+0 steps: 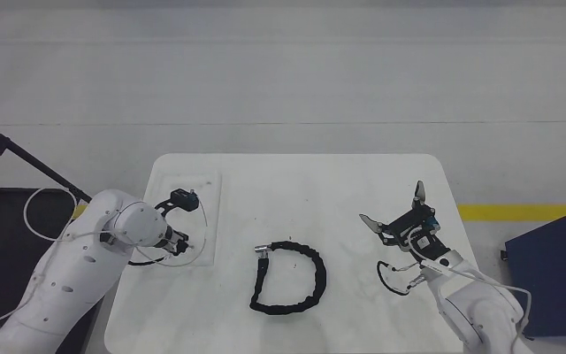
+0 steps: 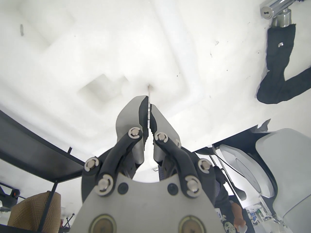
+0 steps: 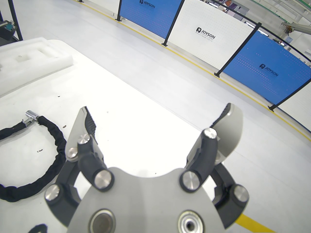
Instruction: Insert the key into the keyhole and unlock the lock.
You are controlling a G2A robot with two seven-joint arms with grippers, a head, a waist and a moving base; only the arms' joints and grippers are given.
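Observation:
A black fabric-sleeved chain lock (image 1: pixel 305 279) lies curled at the table's middle, its chrome cylinder (image 1: pixel 263 252) at the loop's left end. The left wrist view shows that cylinder (image 2: pixel 277 4) with its keyhole (image 2: pixel 265 13) facing the camera, far from my left gripper (image 2: pixel 148 107). That gripper is shut on a thin metal key (image 2: pixel 149 98), seen edge-on, its tip just above the white foam tray (image 2: pixel 73 37). My right gripper (image 1: pixel 391 203) hangs open over the table's right side, nothing between its fingers, well right of the lock (image 3: pixel 56 144).
The foam tray (image 1: pixel 203 181) with shallow recesses covers the table's left end, under the left arm (image 1: pixel 133 226). The white table (image 1: pixel 354 195) has rounded corners. Bare surface lies between lock and right gripper. A black rack stands left of the table.

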